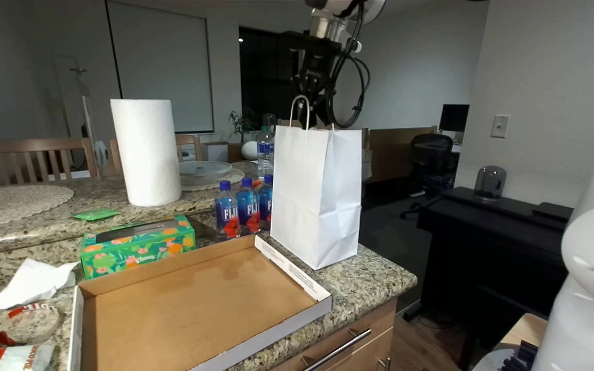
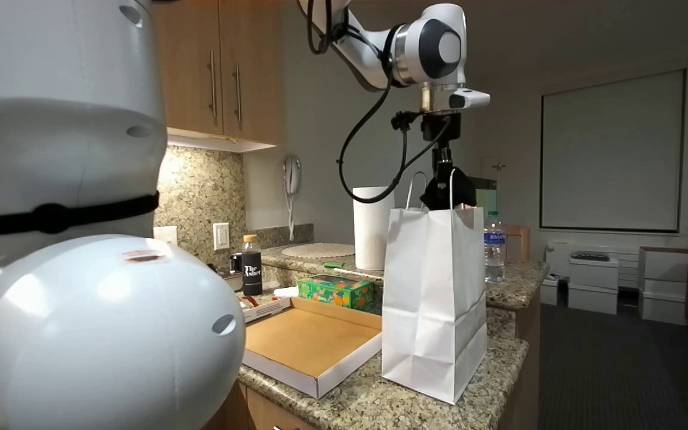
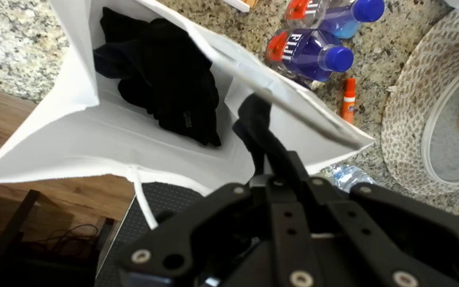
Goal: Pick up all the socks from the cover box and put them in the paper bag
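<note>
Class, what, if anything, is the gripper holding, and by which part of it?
A black sock, seemingly pinched near one end; the gripper is shut on it over the open paper bag. Whether that end is toe or cuff cannot be told.

Socks [image 3: 169, 79] black, paper bag [image 1: 317, 198] plain white! Cover box [image 1: 204, 309] brown inside, white outside. Now tissue box [image 1: 139, 251]: green, orange floral pattern! Fiji bottles [image 1: 248, 206] blue-capped, red-flowered. Countertop [image 1: 374, 281] speckled beige, grey, black.

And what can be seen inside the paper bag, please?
In the wrist view, a heap of black socks lies inside the paper bag. What is beneath the heap is covered, and the overlapping socks cannot be counted. In both exterior views, the bag's contents are hidden.
</note>
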### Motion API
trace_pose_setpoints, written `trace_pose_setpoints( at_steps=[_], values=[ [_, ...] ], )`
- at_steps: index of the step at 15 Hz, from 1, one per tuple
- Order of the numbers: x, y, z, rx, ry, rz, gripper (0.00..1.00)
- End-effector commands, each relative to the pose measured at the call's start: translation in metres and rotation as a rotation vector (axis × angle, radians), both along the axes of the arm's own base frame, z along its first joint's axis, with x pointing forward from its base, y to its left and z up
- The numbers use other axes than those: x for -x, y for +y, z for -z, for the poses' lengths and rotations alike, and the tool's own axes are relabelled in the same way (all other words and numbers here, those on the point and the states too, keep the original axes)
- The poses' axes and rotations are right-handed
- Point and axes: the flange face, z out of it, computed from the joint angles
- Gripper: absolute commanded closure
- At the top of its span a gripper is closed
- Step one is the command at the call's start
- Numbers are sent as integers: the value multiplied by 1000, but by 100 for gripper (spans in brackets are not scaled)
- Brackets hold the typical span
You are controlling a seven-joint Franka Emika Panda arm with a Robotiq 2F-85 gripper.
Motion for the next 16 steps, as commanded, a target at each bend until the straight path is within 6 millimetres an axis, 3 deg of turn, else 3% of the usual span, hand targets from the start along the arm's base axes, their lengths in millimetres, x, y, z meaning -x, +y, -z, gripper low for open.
trace_pose_setpoints(
  at_steps=[1, 9, 13, 14, 16],
  values=[
    [9, 1, -18, 19, -27, 4, 92],
    [30, 15, -94, 31, -167, -23, 92],
    [31, 24, -106, 31, -180, -43, 94],
    [30, 24, -103, 22, -169, -48, 68],
    [28, 21, -92, 5, -130, -54, 68]
  ],
)
